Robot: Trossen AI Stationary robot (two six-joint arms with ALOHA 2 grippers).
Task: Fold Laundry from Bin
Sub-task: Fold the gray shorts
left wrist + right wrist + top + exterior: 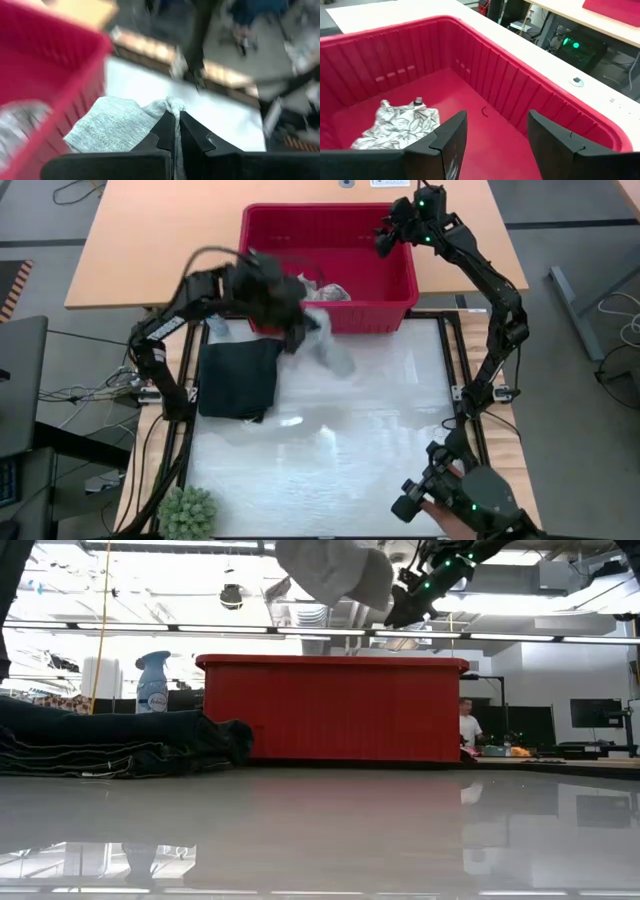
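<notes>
Left end effector (176, 122) clamps grey cloth (107, 127) beside bin (398, 305) rim

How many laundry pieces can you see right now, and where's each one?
3. The grey cloth hangs pinched in the left gripper above the table; the dark trousers lie folded on the table; the leaf-print cloth lies in the red bin. More may be hidden there.

Bright overhead ceiling strip lights (300, 632) cast soft glare on the glossy white tabletop (340, 440), which mirrors the large red plastic bin (330, 708). Motion blur smears the left wrist view and left arm.
</notes>
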